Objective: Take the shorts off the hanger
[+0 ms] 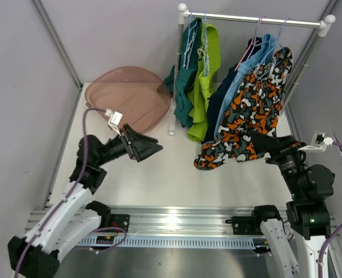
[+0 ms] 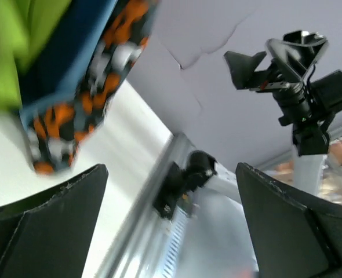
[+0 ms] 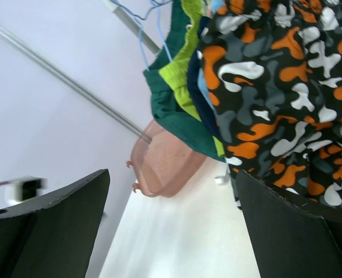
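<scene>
Shorts: five pairs, all hanging from the rail (image 1: 252, 20) at the far side of the bench (image 1: 159, 179); none is off yet.
Colours: one teal pair (image 1: 184, 87), one lime green pair (image 1: 207, 81), one navy pair (image 1: 220, 98), one light blue pair (image 1: 258, 58), one blotch-patterned pair (image 1: 249, 119).
Patterned pair: frontmost and hanging lowest, its hem nearest the right arm (image 1: 301, 174), so likely the first to take.
Right jaws: apart, nothing between them, just beside the patterned hem, seemingly on the way up to the top of the shorts.
Left jaws: apart and empty, pointed toward the rack, probably waiting to assist.
Basin (image 1: 127, 95): one, pinkish and see-through, left of the rack, presumably there to receive shorts.
Hangers (image 1: 247, 49): pink and blue wire; count unclear.
</scene>
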You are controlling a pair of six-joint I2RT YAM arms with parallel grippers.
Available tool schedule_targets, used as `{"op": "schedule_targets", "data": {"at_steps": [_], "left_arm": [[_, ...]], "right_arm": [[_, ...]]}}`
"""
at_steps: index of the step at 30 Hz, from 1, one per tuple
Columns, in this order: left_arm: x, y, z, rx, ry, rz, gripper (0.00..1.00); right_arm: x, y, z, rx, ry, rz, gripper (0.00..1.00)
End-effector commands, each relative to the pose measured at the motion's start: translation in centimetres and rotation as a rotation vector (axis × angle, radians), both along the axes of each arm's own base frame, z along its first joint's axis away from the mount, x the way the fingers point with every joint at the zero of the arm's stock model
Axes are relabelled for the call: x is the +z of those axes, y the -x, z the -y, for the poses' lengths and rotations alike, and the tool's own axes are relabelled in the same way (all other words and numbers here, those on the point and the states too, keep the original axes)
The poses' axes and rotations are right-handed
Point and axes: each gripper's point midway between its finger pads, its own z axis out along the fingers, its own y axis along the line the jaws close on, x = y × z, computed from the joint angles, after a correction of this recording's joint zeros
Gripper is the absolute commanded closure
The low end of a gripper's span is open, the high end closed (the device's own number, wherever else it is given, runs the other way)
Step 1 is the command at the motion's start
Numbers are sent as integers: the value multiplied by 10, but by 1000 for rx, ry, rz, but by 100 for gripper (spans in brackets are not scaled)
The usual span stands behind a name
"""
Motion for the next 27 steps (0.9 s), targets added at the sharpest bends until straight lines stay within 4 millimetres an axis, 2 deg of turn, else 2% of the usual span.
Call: {"op": "schedule_targets", "data": {"at_steps": [1, 2, 5, 6, 7, 8, 9, 10, 12, 13, 14, 15, 16, 17, 19, 20, 21, 23, 24, 27], "left_arm": [[31, -15, -27, 263, -233, 153, 1], [42, -20, -31, 295, -255, 178, 1], [44, -32, -45, 383, -341, 189, 1], [40, -38, -47, 396, -381, 212, 1], [35, -42, -49, 409, -400, 212, 1], [31, -46, -53, 433, -425, 206, 1], [26, -50, -53, 430, -455, 215, 1], [22, -54, -58, 457, -484, 199, 1], [19, -57, -59, 457, -525, 211, 1], [15, -59, -61, 464, -551, 203, 1], [14, -64, -68, 501, -577, 200, 1], [11, -66, -71, 512, -609, 203, 1], [6, -70, -72, 519, -632, 193, 1], [4, -75, -76, 544, -648, 186, 1], [-6, -80, -76, 547, -664, 167, 1], [-8, -81, -74, 546, -662, 158, 1], [-11, -81, -73, 538, -663, 151, 1], [-13, -82, -72, 531, -663, 147, 1], [-12, -81, -72, 532, -666, 150, 1], [-14, -81, -76, 546, -674, 154, 1]], "right_arm": [[40, 20, -5, 42, -15, 86, 1], [55, 27, 0, 12, -5, 126, 0], [79, 34, 5, -17, 8, 216, 1], [95, 39, 10, -44, 10, 249, 1], [99, 36, 13, -64, 21, 232, 1], [97, 13, 14, -74, 45, 173, 0], [100, 4, 17, -89, 68, 145, 1], [107, -18, 22, -120, 104, 87, 1], [111, -41, 30, -162, 153, 26, 1], [134, -45, 36, -198, 164, 54, 1], [127, -78, 36, -200, 193, -6, 1], [129, -91, 36, -203, 213, -15, 0], [149, -98, 45, -262, 240, 15, 1], [137, -131, 45, -279, 273, -46, 1], [138, -155, 50, -341, 316, -72, 1], [153, -160, 54, -372, 330, -47, 1], [141, -185, 55, -388, 351, -87, 1], [148, -199, 63, -441, 373, -77, 0], [141, -215, 63, -451, 382, -87, 1], [140, -233, 69, -490, 398, -90, 1]]}}
